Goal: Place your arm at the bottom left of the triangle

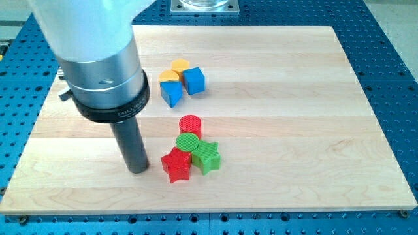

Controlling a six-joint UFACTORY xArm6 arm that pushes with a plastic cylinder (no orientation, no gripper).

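Observation:
The blue triangle (171,94) lies in the upper middle of the wooden board (294,111), touching a yellow half-round block (169,76) above it. My tip (137,170) rests on the board well below the triangle and to its left. It stands just left of a red star (176,165), with a small gap between them. The thick rod and the arm's grey body rise toward the view's top left and hide part of the board there.
A yellow pentagon-like block (180,66) and a blue cube (194,80) sit next to the triangle. A red cylinder (190,124), a green cylinder (187,142) and a green star (206,156) cluster with the red star. Blue perforated table surrounds the board.

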